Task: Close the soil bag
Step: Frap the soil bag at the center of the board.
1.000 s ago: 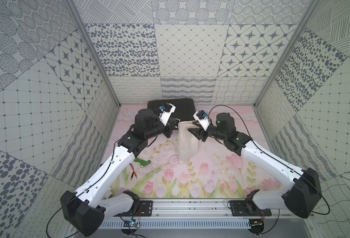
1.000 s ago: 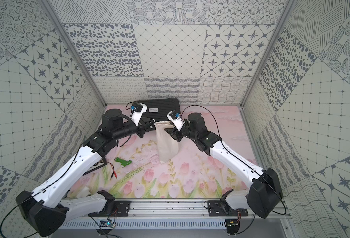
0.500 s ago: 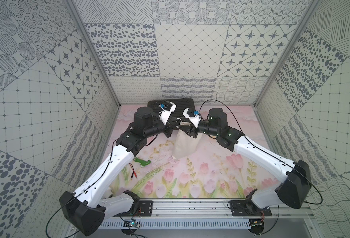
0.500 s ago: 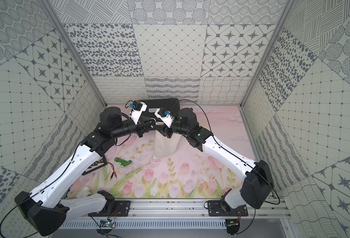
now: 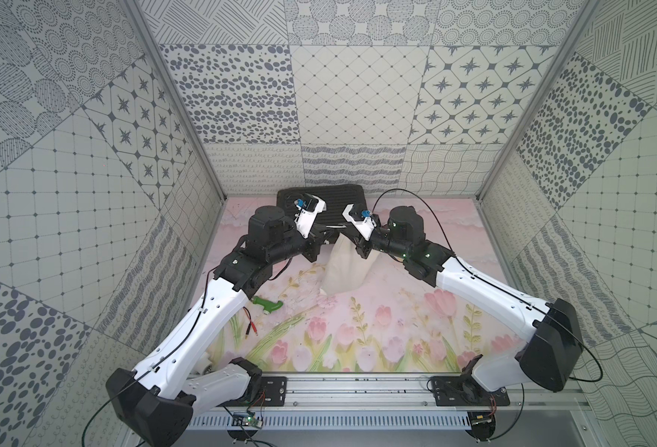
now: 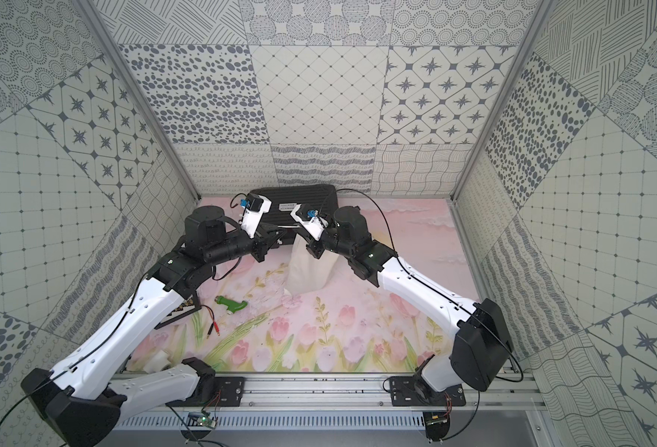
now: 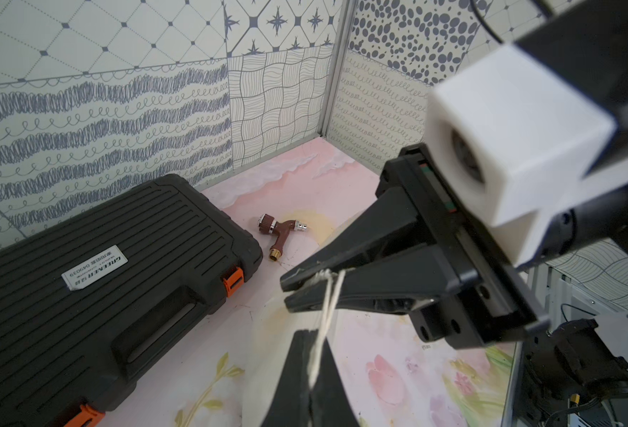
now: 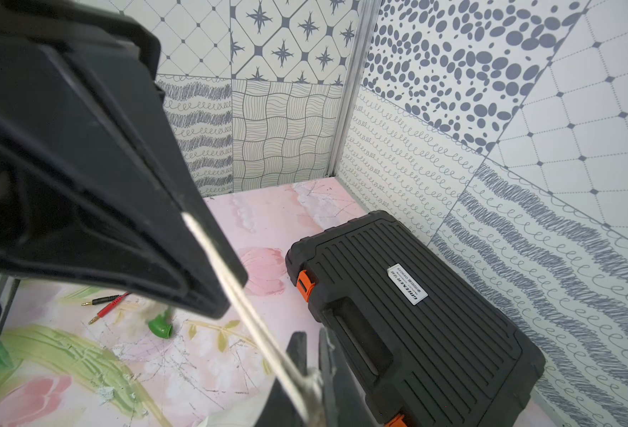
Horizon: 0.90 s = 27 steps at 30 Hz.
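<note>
Thin pale cord (image 7: 326,314) sits clamped in left tool (image 7: 310,338) and right tool (image 7: 290,289) above cream cloth soil bag (image 5: 345,271), ready for cinching.

The black case (image 5: 334,195) fills the upper centre of the counter (image 5: 361,340), against the back wall. Just in front of it stands the soil bag (image 5: 344,271). The left end effector (image 5: 328,231) and right end effector (image 5: 346,234) meet tip to tip over its mouth, both pinching a taut cord (image 7: 327,307) that bars the gap between them. A brown tap (image 7: 281,231) lies near the case's corner. At left-centre a green tool (image 5: 268,305) and red test leads (image 5: 251,329) clutter the counter beside the left arm. The lower centre and lower right of the counter lie open in both top views.
</note>
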Each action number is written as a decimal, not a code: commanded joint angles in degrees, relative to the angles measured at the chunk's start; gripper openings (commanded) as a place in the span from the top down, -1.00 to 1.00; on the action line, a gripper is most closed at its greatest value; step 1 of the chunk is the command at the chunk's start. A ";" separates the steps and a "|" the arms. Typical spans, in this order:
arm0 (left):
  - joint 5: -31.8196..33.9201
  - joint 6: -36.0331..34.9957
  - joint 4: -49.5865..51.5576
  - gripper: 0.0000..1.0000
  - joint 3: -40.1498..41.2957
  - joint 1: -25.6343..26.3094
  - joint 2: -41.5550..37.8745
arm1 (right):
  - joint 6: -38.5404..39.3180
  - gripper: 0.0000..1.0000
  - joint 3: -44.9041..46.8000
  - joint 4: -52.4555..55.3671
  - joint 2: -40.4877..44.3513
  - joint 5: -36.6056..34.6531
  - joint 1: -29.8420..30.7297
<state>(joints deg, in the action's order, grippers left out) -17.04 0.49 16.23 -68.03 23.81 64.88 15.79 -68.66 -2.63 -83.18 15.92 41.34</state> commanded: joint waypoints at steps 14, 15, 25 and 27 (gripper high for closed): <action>1.41 14.02 -6.49 1.00 2.79 -12.98 -5.59 | 3.20 0.55 14.25 5.60 2.08 -24.34 -7.59; 0.25 13.90 -6.66 1.00 2.93 -12.95 -5.42 | 2.81 0.52 13.93 5.85 2.50 -22.81 -7.49; -14.10 13.49 -6.21 1.00 0.77 -12.78 -1.57 | 2.72 -0.26 3.93 7.07 5.36 -1.35 -1.34; -14.81 13.32 -5.57 1.00 0.06 -12.77 -1.52 | 2.91 -0.33 0.98 7.12 3.48 1.98 -0.61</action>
<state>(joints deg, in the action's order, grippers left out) -24.71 12.97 13.91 -66.04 11.25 62.87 18.72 -63.33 6.68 -79.83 9.98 40.12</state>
